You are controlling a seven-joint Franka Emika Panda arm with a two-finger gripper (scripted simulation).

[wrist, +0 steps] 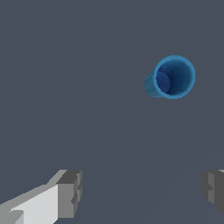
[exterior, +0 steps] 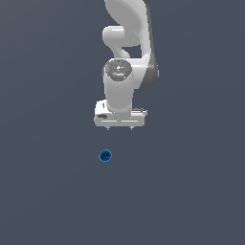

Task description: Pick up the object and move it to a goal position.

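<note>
Approach phase, by the look of it: blue cup [exterior: 105,156] upright on the bare grey tabletop [exterior: 191,191], well apart from the gripper [exterior: 119,128] and untouched. Gripper spread wide and empty, fingers [wrist: 70,192] far apart in the wrist view. Best to centre over the cup's rim, then descend straight and close gently. Nothing else nearby, path unobstructed

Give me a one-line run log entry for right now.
phase: approach | hand: open, empty | blue cup: upright on floor, apart from hand, not between fingers | grasp: not yet | goal: not visible
</note>
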